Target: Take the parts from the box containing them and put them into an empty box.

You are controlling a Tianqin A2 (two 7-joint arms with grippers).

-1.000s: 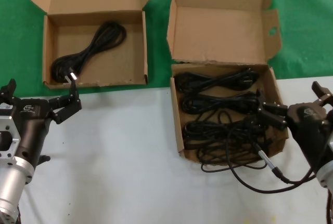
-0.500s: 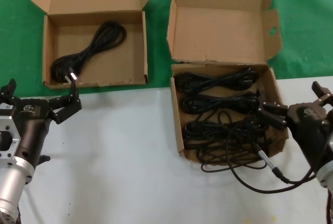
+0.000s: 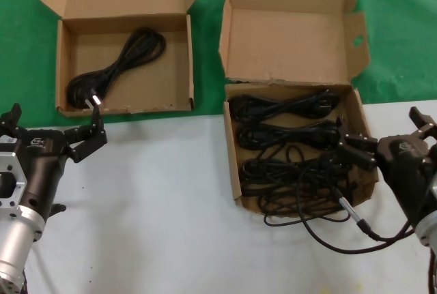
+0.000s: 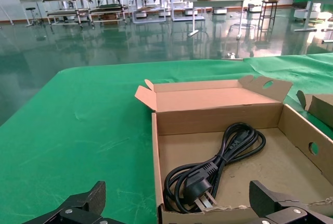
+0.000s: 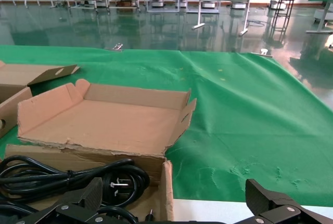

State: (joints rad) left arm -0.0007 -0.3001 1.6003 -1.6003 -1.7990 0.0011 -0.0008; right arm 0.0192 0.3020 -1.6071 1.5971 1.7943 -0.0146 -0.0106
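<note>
The squarish box (image 3: pixel 232 171) with the winged lid (image 3: pixel 287 35) holds several bundled black power cords (image 3: pixel 293 144); one loop (image 3: pixel 300 220) spills over its front wall onto the table. My right gripper (image 3: pixel 388 136) is open, and its fingers straddle that box's right wall (image 5: pixel 166 187); in the right wrist view, the gripper (image 5: pixel 174 198) sits over coiled cords (image 5: pixel 62 174) and a plug. The wider box (image 3: pixel 190 62) holds one coiled cord (image 3: pixel 119 62). My left gripper (image 3: pixel 53 127) hangs open just in front of that box's front wall, with the cord's plug (image 4: pixel 208 169) ahead of the gripper (image 4: pixel 177 203).
Both boxes sit where the green cloth (image 3: pixel 403 35) meets the white tabletop (image 3: pixel 157 192). A thin black cable (image 3: pixel 362 229) trails from my right arm across the white surface. A strip of green cloth separates the two boxes.
</note>
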